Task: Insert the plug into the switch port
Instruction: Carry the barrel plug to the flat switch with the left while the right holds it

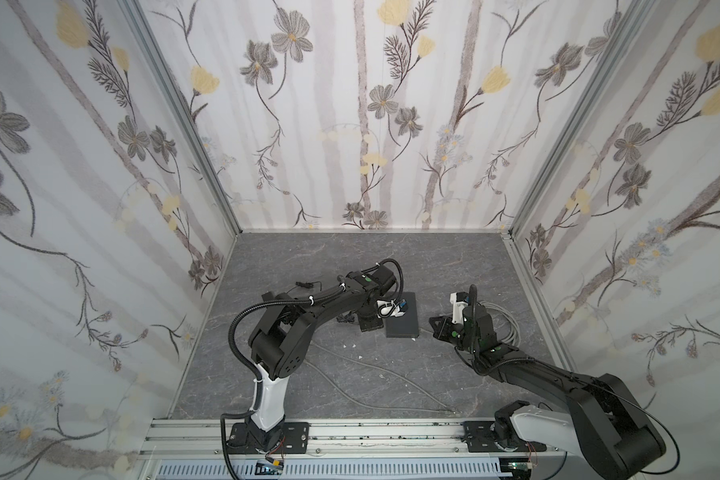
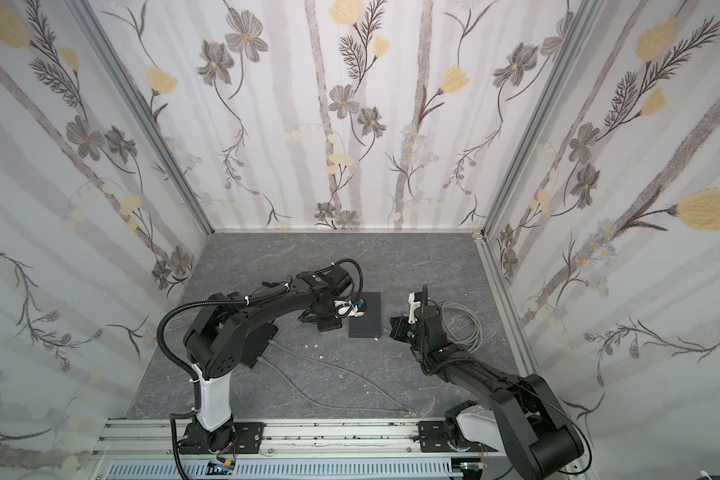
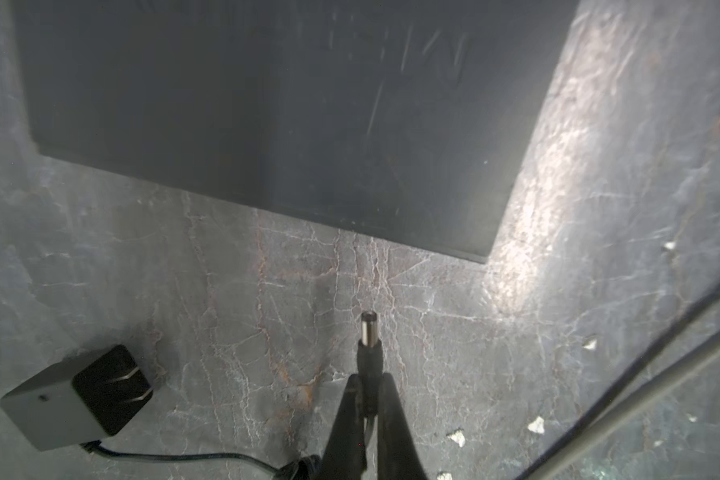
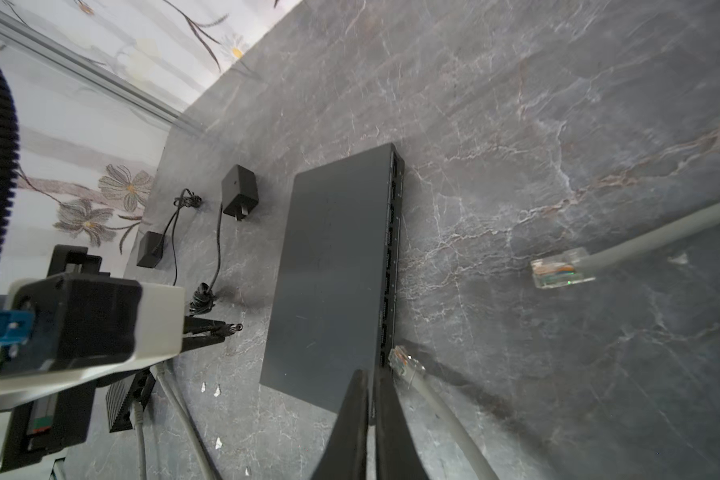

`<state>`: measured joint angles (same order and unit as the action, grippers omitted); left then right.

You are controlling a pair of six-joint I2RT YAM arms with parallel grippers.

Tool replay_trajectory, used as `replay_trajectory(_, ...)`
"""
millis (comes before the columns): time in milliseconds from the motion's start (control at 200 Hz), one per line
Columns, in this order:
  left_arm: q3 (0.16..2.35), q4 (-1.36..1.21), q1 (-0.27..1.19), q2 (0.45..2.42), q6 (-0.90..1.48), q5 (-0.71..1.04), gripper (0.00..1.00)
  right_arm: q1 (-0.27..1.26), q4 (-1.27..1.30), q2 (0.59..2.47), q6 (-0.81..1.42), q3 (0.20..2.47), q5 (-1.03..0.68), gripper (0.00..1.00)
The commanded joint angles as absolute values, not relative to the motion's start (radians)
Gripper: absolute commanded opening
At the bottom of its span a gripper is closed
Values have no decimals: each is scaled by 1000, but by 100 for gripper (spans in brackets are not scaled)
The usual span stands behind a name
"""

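The switch (image 1: 402, 318) (image 2: 366, 316) is a flat dark box lying on the marbled floor. Its row of ports (image 4: 391, 249) faces my right arm. My left gripper (image 3: 366, 378) is shut on a black barrel plug (image 3: 368, 332). The plug's metal tip points at the switch's near side (image 3: 391, 232), a short gap away. My right gripper (image 4: 373, 374) hovers just right of the switch's near corner, fingers almost together and nothing between them. A clear network plug (image 4: 400, 360) on a grey cable lies beside the right finger, at the last port; how deep it sits is hidden.
A black power adapter (image 3: 75, 399) (image 4: 239, 193) and a small black box (image 4: 149, 249) lie left of the switch. A second clear network plug (image 4: 560, 268) hangs on a grey cable. Coiled grey cable (image 1: 504, 324) lies behind my right wrist. White scraps dot the floor (image 3: 537, 424).
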<state>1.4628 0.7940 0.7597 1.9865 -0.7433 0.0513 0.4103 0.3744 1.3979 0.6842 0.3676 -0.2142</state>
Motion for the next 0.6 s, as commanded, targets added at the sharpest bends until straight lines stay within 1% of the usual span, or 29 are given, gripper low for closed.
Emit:
replay_trajectory(0, 1462, 842, 773, 2030, -766, 28, 0, 387, 462, 1443, 686, 388, -299, 13)
replay_trajectory(25, 1466, 844, 773, 2040, -762, 28, 0, 380, 475, 1442, 688, 381, -310, 17)
replay_trajectory(60, 1472, 850, 774, 2053, -760, 30, 0, 371, 495, 1435, 690, 368, -323, 24)
replay_trajectory(100, 1480, 854, 773, 2066, -754, 27, 0, 362, 511, 1429, 693, 353, -337, 38)
replay_trajectory(150, 1494, 859, 776, 2079, -741, 21, 0, 355, 524, 1427, 693, 343, -352, 51)
replay_trajectory(170, 1499, 861, 776, 2084, -732, 21, 0, 353, 527, 1427, 694, 342, -356, 53)
replay_trajectory(255, 1523, 871, 776, 2095, -713, 25, 0, 351, 530, 1439, 687, 348, -375, 53)
replay_trajectory(330, 1538, 876, 776, 2098, -701, 21, 0, 349, 520, 1460, 682, 363, -387, 52)
replay_trajectory(435, 1552, 884, 781, 2096, -694, 56, 0, 350, 515, 1489, 680, 382, -403, 49)
replay_trajectory(595, 1583, 889, 806, 2110, -669, 82, 0, 348, 510, 1502, 683, 391, -400, 49)
